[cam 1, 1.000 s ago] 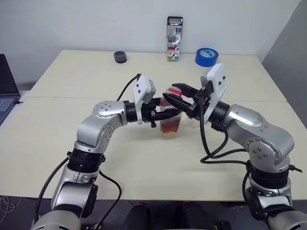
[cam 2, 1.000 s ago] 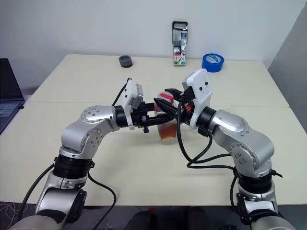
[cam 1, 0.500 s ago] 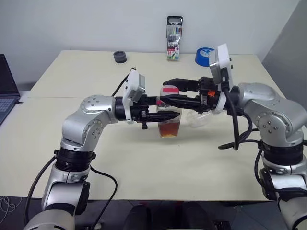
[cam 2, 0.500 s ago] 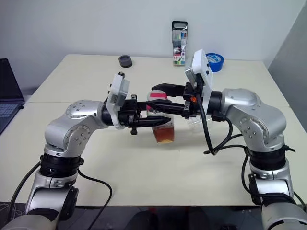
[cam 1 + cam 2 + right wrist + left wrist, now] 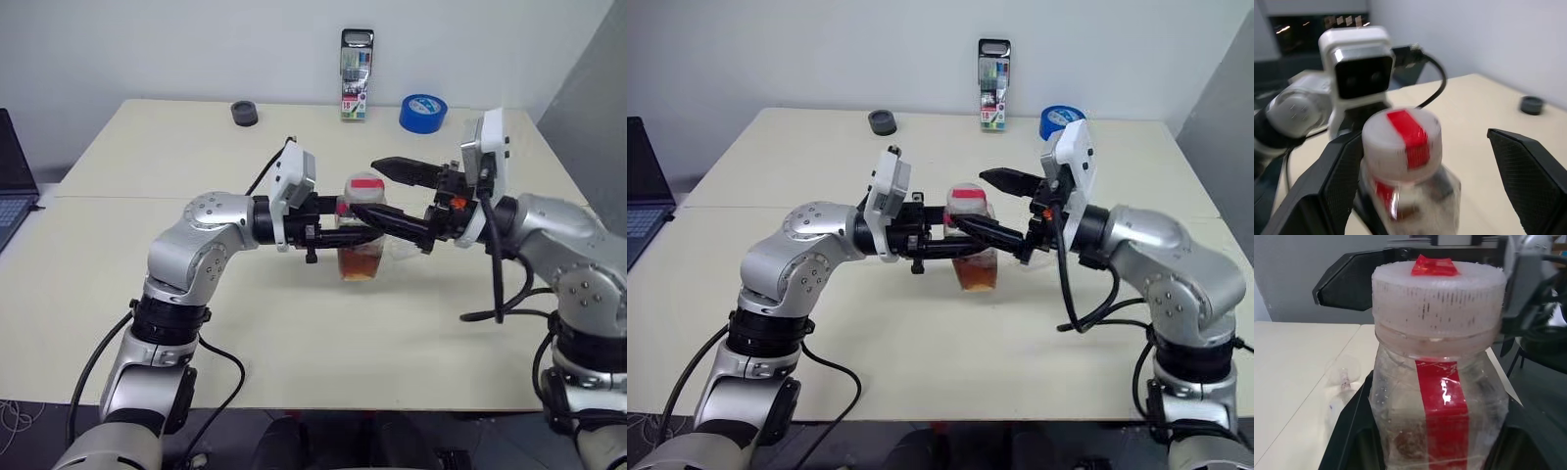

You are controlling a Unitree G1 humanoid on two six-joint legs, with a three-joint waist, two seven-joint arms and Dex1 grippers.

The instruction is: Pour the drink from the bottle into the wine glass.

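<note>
My left gripper (image 5: 345, 233) is shut on the bottle (image 5: 361, 240), holding it upright just above the table. The bottle is clear plastic with a red label strip (image 5: 1442, 406) and a white cap (image 5: 365, 186) topped with red. The amber drink (image 5: 361, 264) fills its lower part. Reaching in from the right, my right gripper (image 5: 364, 187) is open, with one finger above and behind the cap and the other in front, neither pressing it. The wine glass (image 5: 1343, 373) sits on the table behind the bottle; I cannot tell whether it stands or lies.
At the table's far edge stand a tall marker pack (image 5: 357, 88), a blue tape roll (image 5: 422, 113) and a small black round object (image 5: 245, 115). A laptop (image 5: 12, 191) sits at the far left. The pale table (image 5: 294, 333) has free room in front.
The right gripper's fingers have spread apart from around the cap. Both hands with the bottle have drawn slightly up, the right one also to the right. The left grip is unchanged.
</note>
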